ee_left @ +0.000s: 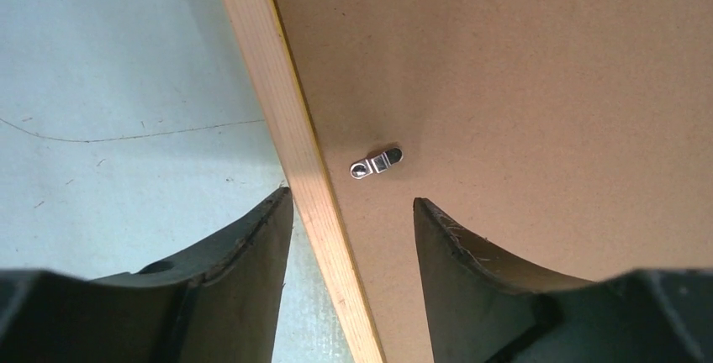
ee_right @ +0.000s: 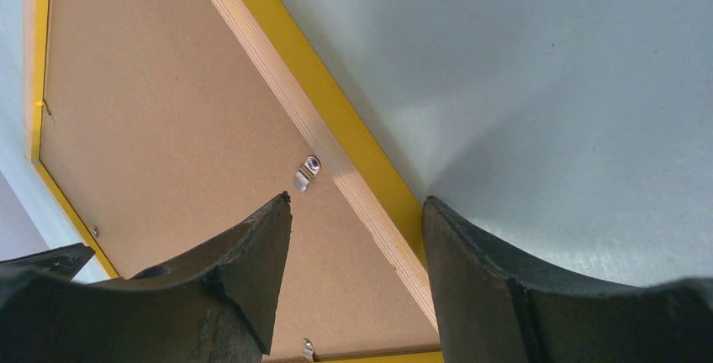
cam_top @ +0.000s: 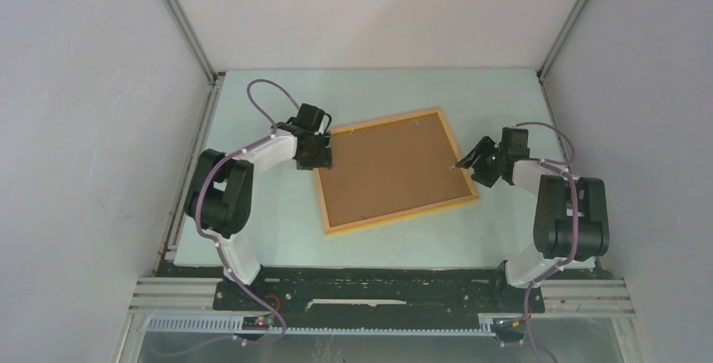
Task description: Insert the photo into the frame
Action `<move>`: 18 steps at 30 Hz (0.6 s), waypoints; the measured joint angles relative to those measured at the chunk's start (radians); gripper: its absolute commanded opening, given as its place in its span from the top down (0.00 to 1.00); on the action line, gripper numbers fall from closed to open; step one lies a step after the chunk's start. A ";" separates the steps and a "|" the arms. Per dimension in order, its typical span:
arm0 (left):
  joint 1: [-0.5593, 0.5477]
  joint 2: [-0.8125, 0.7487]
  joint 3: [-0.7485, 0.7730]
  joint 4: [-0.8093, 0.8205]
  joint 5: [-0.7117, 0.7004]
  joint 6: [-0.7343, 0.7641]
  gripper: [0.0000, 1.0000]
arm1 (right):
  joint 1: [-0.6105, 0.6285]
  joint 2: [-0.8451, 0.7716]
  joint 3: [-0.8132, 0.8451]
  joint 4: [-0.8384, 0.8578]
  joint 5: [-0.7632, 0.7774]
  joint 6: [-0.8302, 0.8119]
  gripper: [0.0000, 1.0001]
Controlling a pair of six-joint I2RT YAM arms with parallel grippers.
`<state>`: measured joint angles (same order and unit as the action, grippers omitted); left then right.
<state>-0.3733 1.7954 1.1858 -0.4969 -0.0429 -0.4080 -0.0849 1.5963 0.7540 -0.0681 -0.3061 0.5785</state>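
Note:
The frame [cam_top: 395, 216] of orange-yellow wood lies face down in the middle of the table, with a brown backing board [cam_top: 391, 170] filling it. The photo is hidden. My left gripper [cam_top: 322, 155] is at the frame's left side. In the left wrist view it [ee_left: 353, 197] is open and straddles the left rail [ee_left: 286, 128], with a small metal clip [ee_left: 377, 162] just ahead. My right gripper [cam_top: 465, 161] is at the frame's right side. Seen from the right wrist it [ee_right: 357, 197] is open astride the right rail [ee_right: 286, 69], near another clip [ee_right: 307, 171].
The pale green tabletop [cam_top: 277, 212] shows around the frame. Grey enclosure walls [cam_top: 84, 128] stand close on the left, right and back. Both arm bases sit on the black bar [cam_top: 378, 283] at the near edge.

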 measured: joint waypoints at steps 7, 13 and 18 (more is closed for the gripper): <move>-0.003 0.023 0.000 0.004 -0.034 -0.005 0.43 | 0.002 0.000 0.000 0.001 0.001 0.000 0.33; -0.008 0.051 0.005 0.018 -0.048 -0.039 0.50 | 0.004 0.000 0.000 0.002 0.003 -0.001 0.34; -0.010 0.052 0.005 0.025 -0.089 -0.108 0.66 | 0.008 0.000 0.000 0.005 0.010 -0.002 0.34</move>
<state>-0.3828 1.8477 1.1912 -0.4717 -0.1314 -0.5163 -0.0769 1.5963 0.7540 -0.0635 -0.2966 0.5762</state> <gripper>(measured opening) 0.411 0.662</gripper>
